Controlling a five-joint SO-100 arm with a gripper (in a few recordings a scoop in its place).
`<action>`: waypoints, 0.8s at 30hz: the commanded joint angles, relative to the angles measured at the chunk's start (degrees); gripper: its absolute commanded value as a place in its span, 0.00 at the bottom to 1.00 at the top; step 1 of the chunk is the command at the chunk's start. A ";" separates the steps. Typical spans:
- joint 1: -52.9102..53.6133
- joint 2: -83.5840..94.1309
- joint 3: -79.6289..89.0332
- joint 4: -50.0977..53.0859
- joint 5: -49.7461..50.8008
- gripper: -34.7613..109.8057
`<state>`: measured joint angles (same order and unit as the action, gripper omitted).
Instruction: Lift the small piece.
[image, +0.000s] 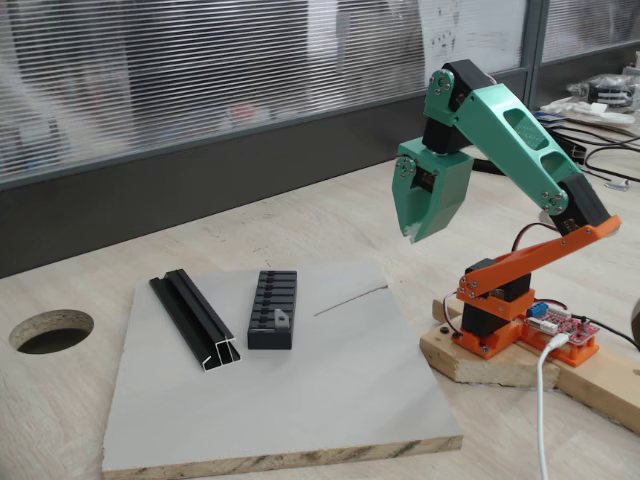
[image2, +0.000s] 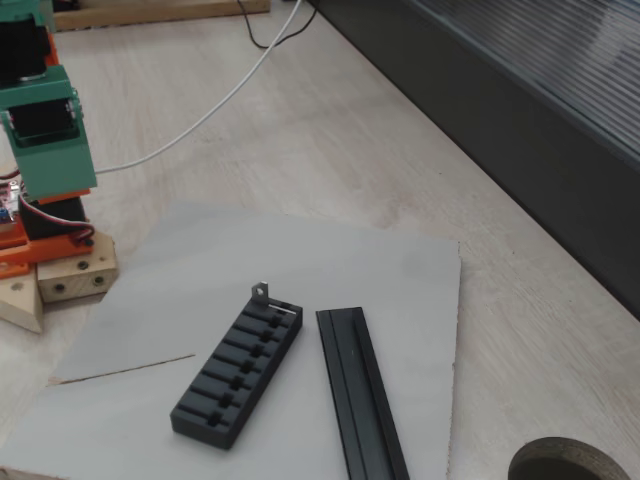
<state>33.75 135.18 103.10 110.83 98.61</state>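
Your gripper (image: 412, 232) hung in the air, up above the right edge of the grey board (image: 330, 400). It pointed down. Its green fingers looked pressed together at the tip, with nothing between them. It was well apart from all the parts on the board.

Behind it, the green arm (image: 510, 135) bent back to an orange base (image: 500, 310). That base sat on a wooden block (image: 470, 362) beside the board.

The small piece (image: 283, 318) lay on the ribbed black block (image: 272, 308), at the end of the block closer to the camera in this fixed view. In the other fixed view, the small piece (image2: 261, 291) stuck up a little at the end of the block (image2: 238, 372) nearer your arm, and you could see its tiny hole.

Just beside the block lay the long black rail (image: 195, 320). The two were close but not touching. A thin line (image: 350, 299) ran across the board near the block. The board rested on a pale wooden table (image: 300, 225) with a round hole (image: 50, 330) in it.
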 joint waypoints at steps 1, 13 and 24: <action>0.97 3.96 0.53 0.79 0.62 0.25; 0.88 3.96 0.53 0.79 0.62 0.25; 0.97 3.96 0.53 0.79 0.70 0.25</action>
<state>33.75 135.18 103.10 110.83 98.61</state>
